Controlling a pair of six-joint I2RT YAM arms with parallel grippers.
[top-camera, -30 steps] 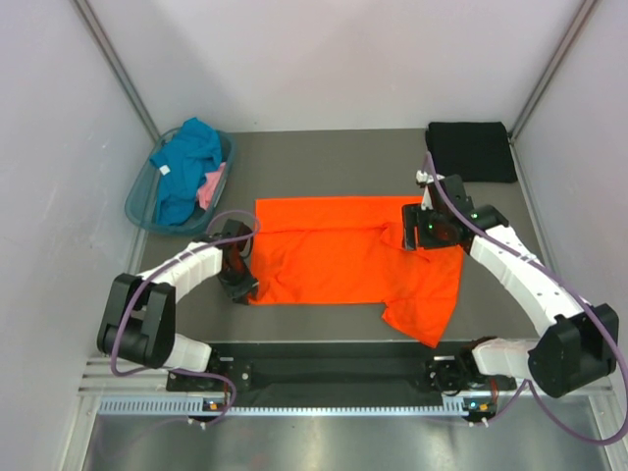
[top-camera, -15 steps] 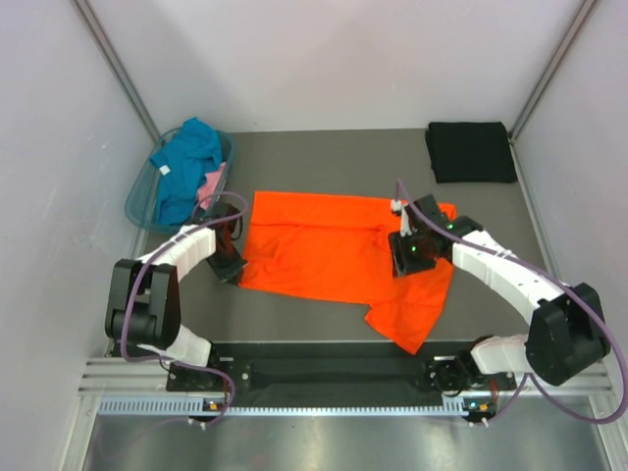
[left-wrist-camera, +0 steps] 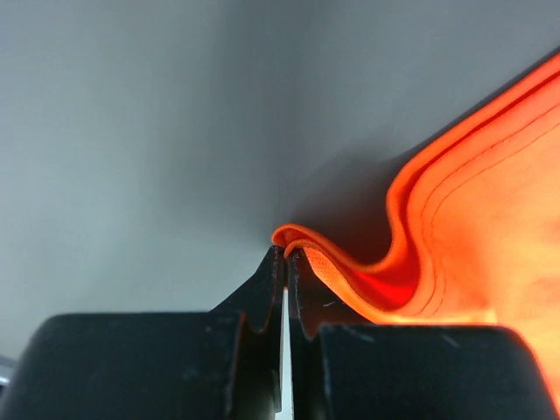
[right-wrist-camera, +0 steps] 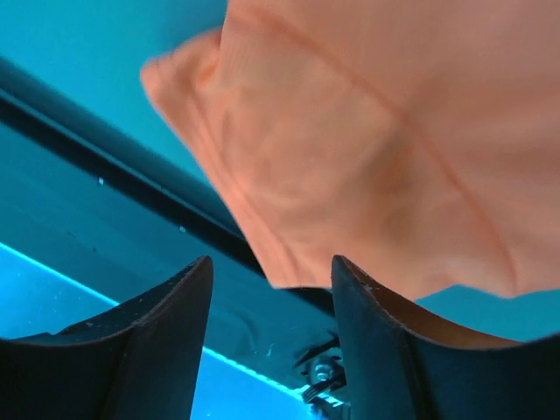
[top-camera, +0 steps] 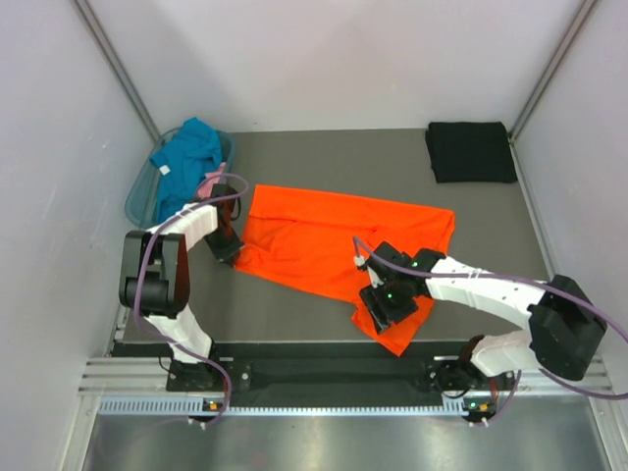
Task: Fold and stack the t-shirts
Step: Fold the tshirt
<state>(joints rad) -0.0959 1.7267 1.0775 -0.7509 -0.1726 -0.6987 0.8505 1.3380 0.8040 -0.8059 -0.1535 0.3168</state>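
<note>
Caught at the worktop's [top-camera: 334, 157] left edge, my left end effector [left-wrist-camera: 284, 255] is pinching shut on the curled hem of the bright orange t-shirt [top-camera: 314, 235]. The soft, rumpled tee is lying long-axis left to right, its right part sagging toward the near edge. There my right end effector [top-camera: 388, 299] is holding its fingers apart, with cloth lying below the fingertips. A folded black t-shirt [top-camera: 471, 152] is occupying the far right corner. A teal t-shirt [top-camera: 186, 162] is spilling from a translucent basket [top-camera: 135, 196] at the far left.
</note>
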